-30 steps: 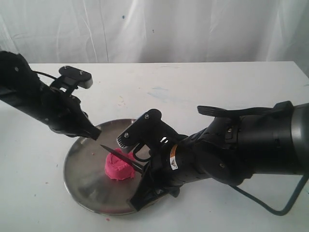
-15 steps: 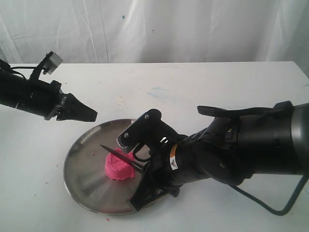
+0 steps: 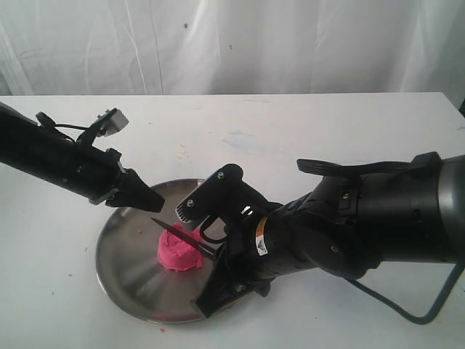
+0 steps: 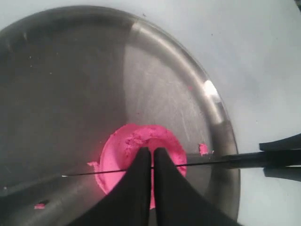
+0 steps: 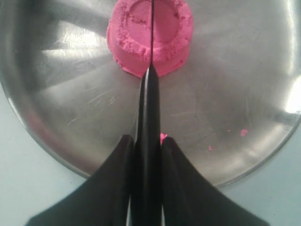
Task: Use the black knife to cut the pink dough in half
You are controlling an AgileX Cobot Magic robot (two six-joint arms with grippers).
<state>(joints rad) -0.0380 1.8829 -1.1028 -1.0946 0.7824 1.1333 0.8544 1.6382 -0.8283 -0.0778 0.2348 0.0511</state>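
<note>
- The left arm (image 3: 58,161) comes in low from the left and slants down toward the plate (image 3: 120,269), with its camera (image 3: 112,120) sticking up above it.
- The left fingers (image 4: 143,165) are pressed together with nothing between them. Their tips hang over the plate's far-left rim, just short of the dough (image 3: 178,253).
- Half a second ago this arm was lifted clear to the left of the plate. Now it is lower and back at the rim, about where it stood a second ago.
- The plate lies on the white table (image 3: 327,123), with bare table to its left and behind it.
- The dough sits about mid-plate as one round lump, with open steel all round it. A few pink crumbs (image 5: 243,133) lie near the rim.
- The knife (image 5: 148,108) lies edge-down across the dough's middle, its point sticking out past the dough on the left. How deep it sits cannot be told.
- The right fingers (image 5: 130,147) clamp the knife's handle from both sides, above the plate's near-right rim.
- The right arm (image 3: 363,225) lies low across the table from the right and fills the room beside the plate. The right arm, knife and dough are unmoved since a second ago.
</note>
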